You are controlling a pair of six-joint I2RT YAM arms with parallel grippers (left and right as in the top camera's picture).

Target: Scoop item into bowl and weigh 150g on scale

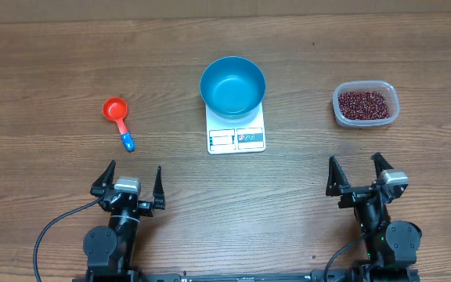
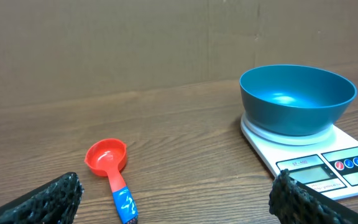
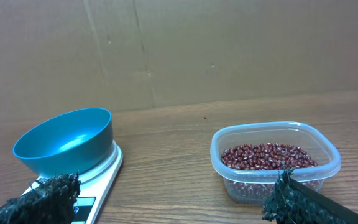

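Observation:
An empty blue bowl (image 1: 232, 85) (image 2: 297, 98) (image 3: 65, 140) stands on the white scale (image 1: 236, 138) (image 2: 347, 168) (image 3: 101, 174) at the table's middle. Dark red-brown beans (image 1: 362, 103) (image 3: 267, 157) fill a clear plastic tub (image 1: 366, 117) (image 3: 229, 140) at the right. A red scoop (image 1: 117, 114) (image 2: 109, 160) with a blue handle end lies at the left. My left gripper (image 1: 131, 178) (image 2: 178, 198) stands open near the front edge, just in front of the scoop. My right gripper (image 1: 358, 170) (image 3: 179, 198) is open too, in front of the tub, holding nothing.
A brown cardboard wall (image 2: 135, 43) (image 3: 229, 50) runs along the far side of the wooden table (image 1: 53, 63). Black cables trail from both arm bases at the front edge.

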